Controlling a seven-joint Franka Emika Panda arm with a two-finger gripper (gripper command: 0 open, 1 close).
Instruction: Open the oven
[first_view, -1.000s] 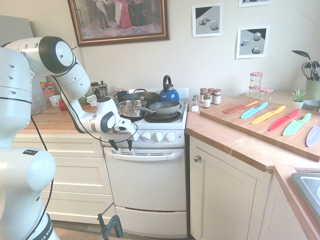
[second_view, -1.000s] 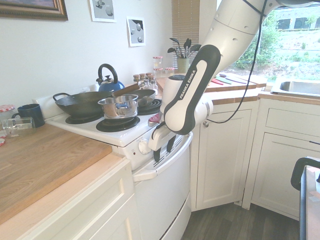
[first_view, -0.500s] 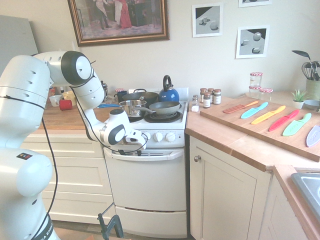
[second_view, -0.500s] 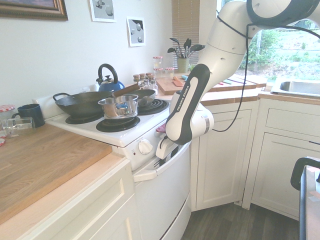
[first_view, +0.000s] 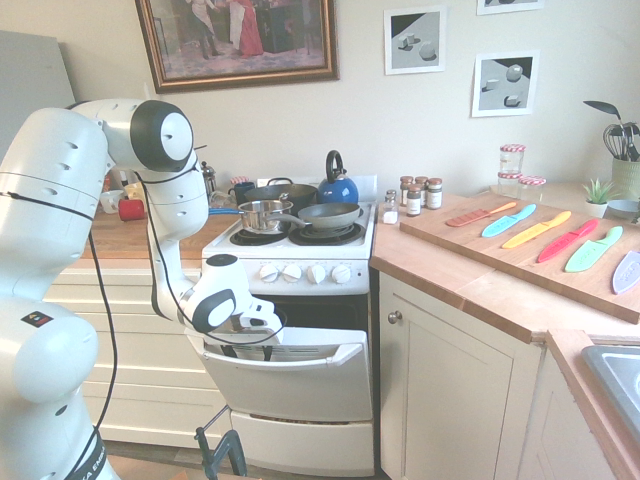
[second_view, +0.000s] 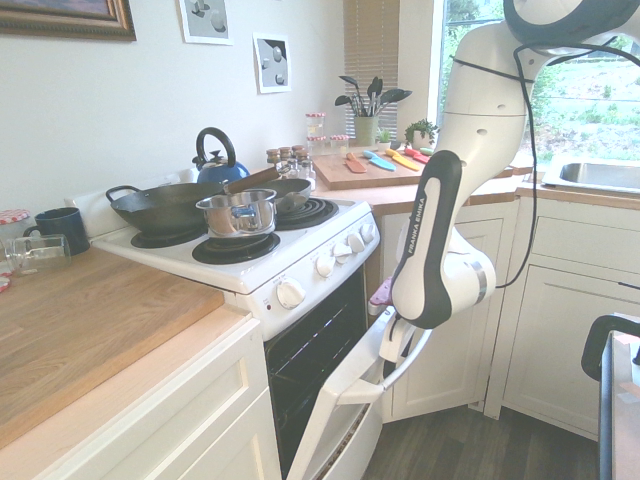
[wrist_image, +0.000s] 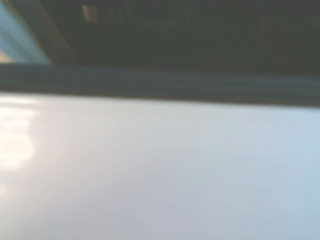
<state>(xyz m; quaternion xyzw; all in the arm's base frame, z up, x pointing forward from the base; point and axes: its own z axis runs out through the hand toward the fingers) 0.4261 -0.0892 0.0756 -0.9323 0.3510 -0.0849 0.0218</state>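
First exterior view: you see oven (first_view: 300, 330) between cream cupboards, door (first_view: 290, 385) tilted out, dark gap above it; gripper (first_view: 250, 345) at door's curved handle (first_view: 300, 352), finger state cannot tell.
Second exterior view: door (second_view: 345, 400) hangs partly open, dark cavity exposed; arm elbow high, forearm pointing down, gripper (second_view: 388, 350) at handle. Saucepan (second_view: 237, 212), wok, blue kettle (second_view: 215, 160) on hob.
Wrist view: blurred white door face (wrist_image: 160, 170), dark area above.

Oven (first_view: 300, 330) between cupboards, door (first_view: 300, 375) tilted outward from top, dark gap behind it. Gripper (first_view: 250, 340) at door's upper edge, on handle (first_view: 290, 352). On hob: saucepan (first_view: 262, 215) front left, wok (second_view: 165, 208) behind, frying pan (first_view: 328, 214) right, kettle (first_view: 337, 185) at back. Chopping board (first_view: 530, 250) on counter right of oven.
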